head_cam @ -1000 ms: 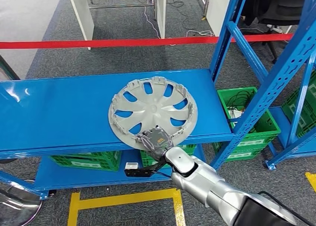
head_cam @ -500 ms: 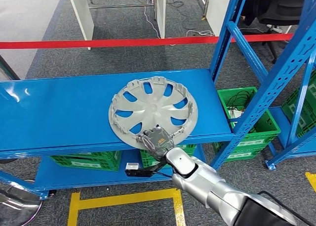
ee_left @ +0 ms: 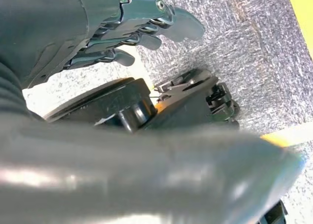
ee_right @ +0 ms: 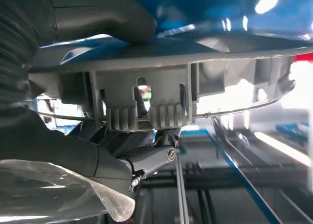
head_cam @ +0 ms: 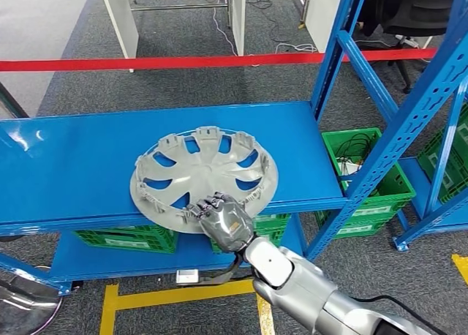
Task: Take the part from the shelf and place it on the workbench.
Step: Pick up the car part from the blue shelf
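The part is a silver-grey hubcap (head_cam: 201,175) held inside-up just above the blue shelf board (head_cam: 72,167). Its near rim hangs over the shelf's front edge. My right hand (head_cam: 224,221) grips that near rim from the front. In the right wrist view the thumb (ee_right: 103,18) lies on one face of the hubcap's rim (ee_right: 147,101) and the dark fingers (ee_right: 147,158) curl against the other. My left hand (ee_left: 110,28) hangs over grey carpet with its fingers (ee_left: 177,23) loosely stretched out and nothing in them.
Blue shelf uprights (head_cam: 408,115) rise at the right. Green crates (head_cam: 367,185) stand under and beside the shelf. A red tape (head_cam: 165,63) runs across behind the shelf, white table legs (head_cam: 124,20) stand beyond it, and yellow floor tape (head_cam: 182,295) lies in front.
The hubcap has been lifted and carried left and toward the shelf's front edge, now overhanging it. My right hand moved left with it, its fingers wrapped further over the rim.
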`<state>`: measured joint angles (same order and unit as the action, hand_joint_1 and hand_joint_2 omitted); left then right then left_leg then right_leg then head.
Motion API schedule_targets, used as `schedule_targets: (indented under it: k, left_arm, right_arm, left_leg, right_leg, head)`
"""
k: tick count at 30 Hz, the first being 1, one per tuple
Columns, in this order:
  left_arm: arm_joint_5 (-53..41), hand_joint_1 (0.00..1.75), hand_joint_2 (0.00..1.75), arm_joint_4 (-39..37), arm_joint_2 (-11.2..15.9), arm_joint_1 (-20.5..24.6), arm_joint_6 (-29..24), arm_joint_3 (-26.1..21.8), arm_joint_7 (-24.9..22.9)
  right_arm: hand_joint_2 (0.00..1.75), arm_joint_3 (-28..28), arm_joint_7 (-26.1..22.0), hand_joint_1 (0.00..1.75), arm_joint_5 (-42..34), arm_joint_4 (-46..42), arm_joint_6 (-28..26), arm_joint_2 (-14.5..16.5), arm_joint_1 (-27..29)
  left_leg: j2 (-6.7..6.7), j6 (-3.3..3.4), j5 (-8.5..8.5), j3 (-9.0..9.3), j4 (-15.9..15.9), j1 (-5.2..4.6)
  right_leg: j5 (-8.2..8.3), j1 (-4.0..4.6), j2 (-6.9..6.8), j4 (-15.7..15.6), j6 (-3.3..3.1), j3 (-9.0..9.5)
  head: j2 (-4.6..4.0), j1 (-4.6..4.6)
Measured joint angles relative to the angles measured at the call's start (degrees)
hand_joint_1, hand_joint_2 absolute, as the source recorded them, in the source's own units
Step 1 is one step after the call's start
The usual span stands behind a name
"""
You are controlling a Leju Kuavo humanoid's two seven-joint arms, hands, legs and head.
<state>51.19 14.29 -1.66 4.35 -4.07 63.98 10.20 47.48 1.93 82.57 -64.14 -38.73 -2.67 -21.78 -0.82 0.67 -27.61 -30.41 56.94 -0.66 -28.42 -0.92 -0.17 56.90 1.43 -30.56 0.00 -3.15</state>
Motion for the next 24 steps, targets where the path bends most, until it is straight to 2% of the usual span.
schedule_targets:
  k: [10,24]
  left_arm:
    - [-1.4,0.0,1.75,0.0,-0.3,0.0,-1.4,-0.1,0.5]
    - [-3.0,0.0,1.75,0.0,-0.8,0.1,-2.6,-0.1,0.5]
  right_arm:
    - [1.75,-2.0,-3.5,1.75,2.6,-12.6,0.0,-1.0,4.2]
    - [1.75,-3.4,-6.3,1.75,3.1,-21.6,0.0,-1.3,6.8]
  left_leg:
    - [0.0,0.0,0.0,-0.15,0.0,0.0]
    - [0.0,0.01,0.01,-0.19,0.0,0.0]
  right_leg:
    - [0.02,0.0,0.0,0.0,0.0,-0.15]
    - [0.04,0.0,0.01,0.0,0.01,-0.18]
  head:
    - [0.0,0.0]
    - [0.0,0.0]
